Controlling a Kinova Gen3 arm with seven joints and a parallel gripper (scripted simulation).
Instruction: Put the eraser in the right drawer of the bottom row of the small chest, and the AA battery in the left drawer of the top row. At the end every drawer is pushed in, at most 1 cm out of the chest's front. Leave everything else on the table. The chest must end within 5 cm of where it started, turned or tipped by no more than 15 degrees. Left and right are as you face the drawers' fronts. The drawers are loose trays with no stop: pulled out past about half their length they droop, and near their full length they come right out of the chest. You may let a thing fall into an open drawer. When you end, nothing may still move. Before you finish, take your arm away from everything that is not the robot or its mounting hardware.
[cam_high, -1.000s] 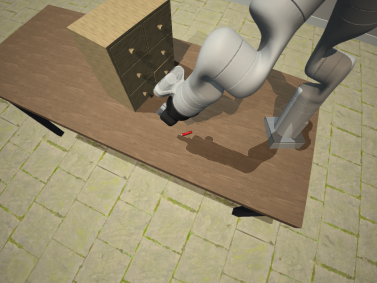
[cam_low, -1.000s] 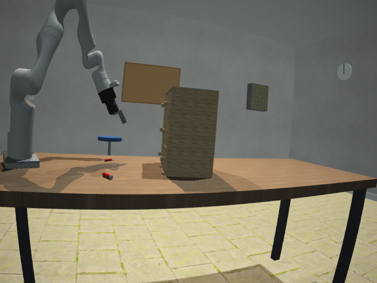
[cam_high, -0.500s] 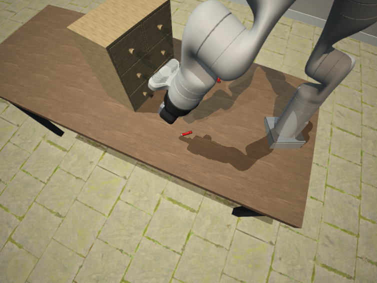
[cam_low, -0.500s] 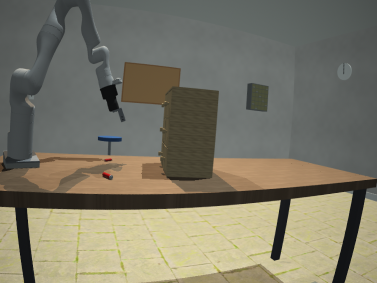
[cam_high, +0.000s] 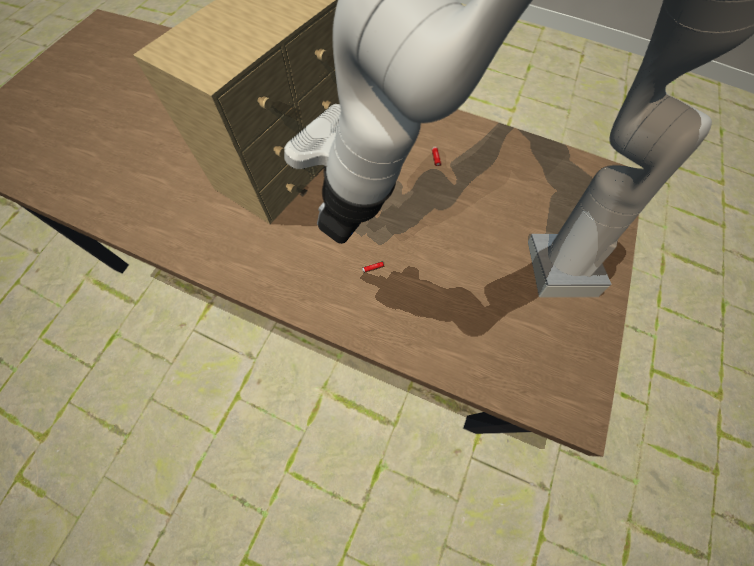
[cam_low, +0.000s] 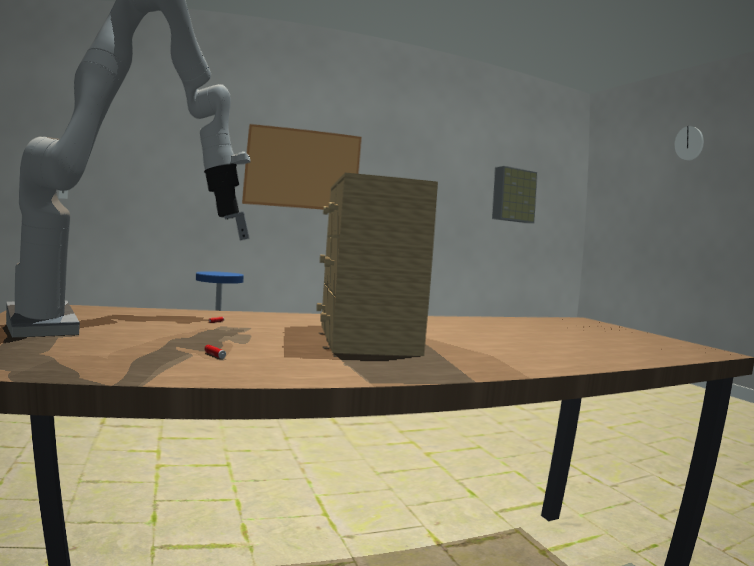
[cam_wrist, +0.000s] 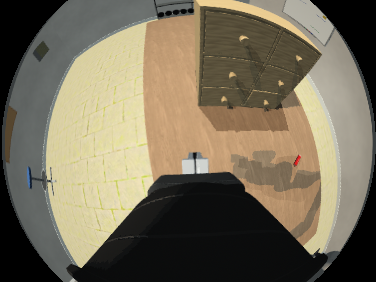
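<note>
Grey metal fingers (cam_low: 242, 226) closed, empty; red cylindrical battery (cam_high: 436, 156) (cam_low: 216, 319) (cam_wrist: 297, 160), wrist view's three o'clock, could roll if bumped.

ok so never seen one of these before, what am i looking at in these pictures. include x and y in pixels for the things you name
It's one robot arm (cam_high: 368, 143) (cam_low: 95, 91) bolted near one end of a table (cam_high: 243, 261) (cam_low: 499, 347) (cam_wrist: 170, 100). The top picture looks down, the exterior one sideways, and the wrist one along the fingers (cam_low: 242, 226). On the table stand a small chest (cam_high: 194, 134) (cam_low: 383, 268) (cam_wrist: 225, 45) and two red cylinders, one nearer the exterior camera (cam_high: 436, 155) (cam_low: 213, 350) (cam_wrist: 297, 160), one farther (cam_high: 373, 266) (cam_low: 216, 319). The fingers are closed, holding nothing.
</note>
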